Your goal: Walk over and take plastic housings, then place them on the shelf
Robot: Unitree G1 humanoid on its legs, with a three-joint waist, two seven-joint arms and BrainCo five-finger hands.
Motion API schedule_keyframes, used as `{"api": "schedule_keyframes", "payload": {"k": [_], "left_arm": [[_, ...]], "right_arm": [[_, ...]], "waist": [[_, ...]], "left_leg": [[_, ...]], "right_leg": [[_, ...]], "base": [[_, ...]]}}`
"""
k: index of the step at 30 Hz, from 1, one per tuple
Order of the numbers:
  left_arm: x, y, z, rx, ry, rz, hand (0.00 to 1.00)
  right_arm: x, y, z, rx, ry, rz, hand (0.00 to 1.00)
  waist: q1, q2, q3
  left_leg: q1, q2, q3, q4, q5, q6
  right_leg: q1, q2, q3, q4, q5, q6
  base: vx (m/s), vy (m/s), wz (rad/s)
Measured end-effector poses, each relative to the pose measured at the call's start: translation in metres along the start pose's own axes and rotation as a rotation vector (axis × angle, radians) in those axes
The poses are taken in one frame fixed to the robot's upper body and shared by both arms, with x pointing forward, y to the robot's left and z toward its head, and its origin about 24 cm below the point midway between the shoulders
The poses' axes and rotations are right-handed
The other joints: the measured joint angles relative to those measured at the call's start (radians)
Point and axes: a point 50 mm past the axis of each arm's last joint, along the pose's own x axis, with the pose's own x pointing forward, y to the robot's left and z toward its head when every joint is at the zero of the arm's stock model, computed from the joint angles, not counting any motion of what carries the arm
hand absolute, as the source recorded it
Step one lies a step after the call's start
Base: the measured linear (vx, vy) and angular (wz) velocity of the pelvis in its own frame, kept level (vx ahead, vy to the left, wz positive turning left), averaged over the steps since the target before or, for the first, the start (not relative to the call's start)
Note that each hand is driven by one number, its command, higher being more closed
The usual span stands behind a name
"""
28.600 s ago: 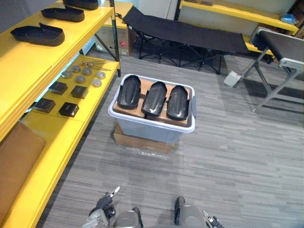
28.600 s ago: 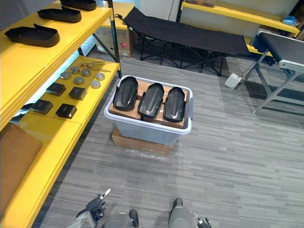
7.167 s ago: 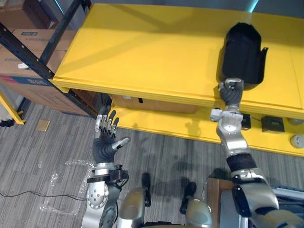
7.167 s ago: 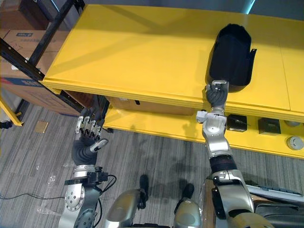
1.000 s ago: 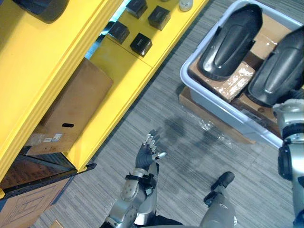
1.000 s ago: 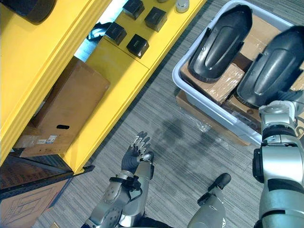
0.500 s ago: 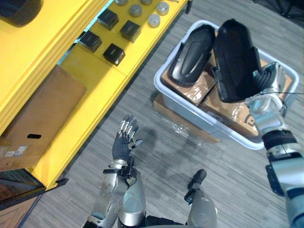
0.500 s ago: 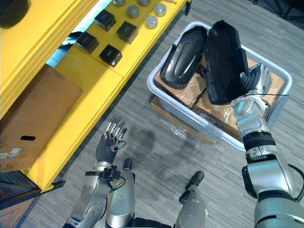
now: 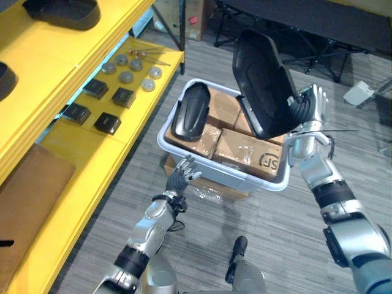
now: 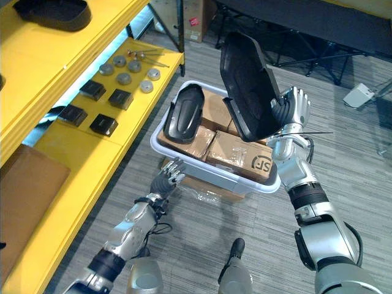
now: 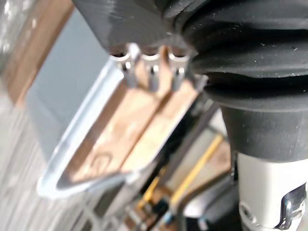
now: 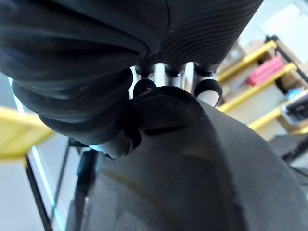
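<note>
Over the bin (image 9: 214,173) with one housing (image 9: 191,111), right hand (image 9: 309,110) clasps another housing (image 9: 260,79); left hand (image 9: 179,177) splayed.

Grey plank flooring (image 10: 380,184) spreads beside yellow shelving (image 9: 67,177) running from 7 to 11 o'clock; a black folding cot (image 10: 343,27) stands at 1 o'clock, a cardboard box (image 9: 193,15) at 12.

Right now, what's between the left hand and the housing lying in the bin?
In the left eye view, the bin's near rim and a cardboard box inside it separate the left hand from the housing; nothing else.
</note>
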Motion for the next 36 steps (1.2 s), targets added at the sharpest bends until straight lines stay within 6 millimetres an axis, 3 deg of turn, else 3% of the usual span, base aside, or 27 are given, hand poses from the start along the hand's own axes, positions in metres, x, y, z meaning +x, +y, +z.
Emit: {"api": "schedule_keyframes", "payload": {"k": [4,6,11,19,25,30,31,36], "left_arm": [[0.012,-0.020,0.011,-0.005,-0.030,-0.070,0.00],[0.018,-0.030,0.018,-0.005,-0.054,-0.098,0.00],[0.023,-0.044,0.027,0.038,-0.098,-0.147,0.00],[0.021,-0.050,0.037,0.076,-0.148,-0.099,0.00],[0.021,-0.045,0.042,0.064,-0.173,-0.022,0.00],[0.020,-0.035,0.045,0.064,-0.192,0.108,0.00],[0.019,-0.033,0.044,0.057,-0.191,0.129,1.00],[0.015,-0.031,0.040,-0.075,-0.238,0.173,1.00]], "right_arm": [[-0.013,0.005,0.023,0.110,-0.113,-0.002,1.00],[-0.034,0.017,0.032,0.170,-0.156,0.032,1.00],[-0.049,0.031,0.039,0.200,-0.193,0.089,1.00],[-0.057,0.035,0.045,0.245,-0.213,0.115,1.00],[-0.074,0.045,0.045,0.323,-0.174,0.165,1.00],[-0.096,0.058,0.044,0.378,-0.133,0.221,1.00],[-0.100,0.060,0.045,0.384,-0.130,0.230,1.00],[-0.112,0.067,0.045,0.426,-0.087,0.257,1.00]], "waist": [[-0.011,0.006,-0.019],[-0.025,0.008,-0.065],[-0.037,0.023,-0.091],[-0.041,0.028,-0.094],[-0.041,0.046,-0.112],[-0.042,0.044,-0.116],[-0.041,0.045,-0.116],[-0.040,0.031,-0.126]], "left_leg": [[0.035,0.000,0.036,-0.015,0.001,-0.001],[0.039,0.000,0.042,-0.035,0.003,-0.003],[0.067,-0.004,0.046,-0.051,0.003,-0.003],[0.086,-0.014,0.043,-0.094,0.030,-0.002],[0.092,-0.016,0.042,-0.101,0.033,-0.001],[0.104,-0.017,0.043,-0.106,0.032,0.002],[0.104,-0.017,0.043,-0.106,0.032,0.004],[0.104,-0.018,0.043,-0.106,0.033,0.003]], "right_leg": [[0.003,0.002,0.028,-0.002,0.002,0.000],[0.004,0.003,0.028,-0.013,0.003,0.001],[0.037,0.004,0.025,-0.034,0.009,0.005],[0.039,-0.002,0.020,-0.034,0.009,0.004],[0.045,-0.003,0.018,-0.035,0.009,0.005],[0.054,-0.004,0.018,-0.036,0.008,0.005],[0.054,-0.004,0.018,-0.036,0.008,0.005],[0.054,-0.004,0.018,-0.036,0.009,0.005]], "base": [[0.01,0.026,-0.20],[0.00,0.028,-0.05],[0.01,0.020,-0.01],[-0.01,0.008,0.02],[0.00,0.000,0.00],[-0.02,0.014,0.00],[0.00,0.000,0.00],[0.00,0.023,0.00]]}}
